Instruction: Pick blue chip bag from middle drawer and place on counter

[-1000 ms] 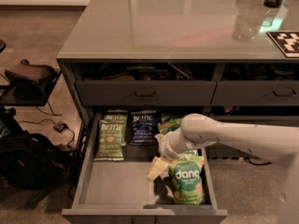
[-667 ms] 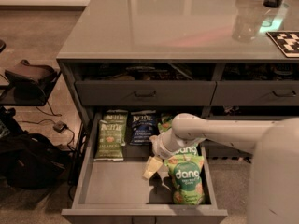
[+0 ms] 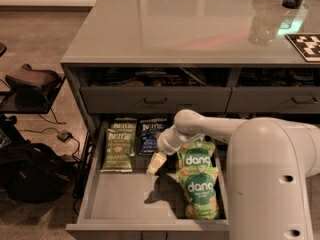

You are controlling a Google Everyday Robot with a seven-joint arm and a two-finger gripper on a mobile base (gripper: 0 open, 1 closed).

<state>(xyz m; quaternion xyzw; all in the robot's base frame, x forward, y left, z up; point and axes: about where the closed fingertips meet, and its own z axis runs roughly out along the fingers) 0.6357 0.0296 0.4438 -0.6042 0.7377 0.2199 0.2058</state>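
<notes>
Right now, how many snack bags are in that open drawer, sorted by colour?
green jalapeno bags: 2
blue chip bag: 1
green-and-white dang bags: 2
Total in view: 5
The gripper hangs in the middle drawer, near the blue chip bag.

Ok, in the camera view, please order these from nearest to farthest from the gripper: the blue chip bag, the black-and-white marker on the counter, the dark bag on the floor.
1. blue chip bag: just beyond the gripper, inside the middle drawer.
2. dark bag: off to the left, outside the drawer.
3. black-and-white marker: up on the counter, far right.
</notes>
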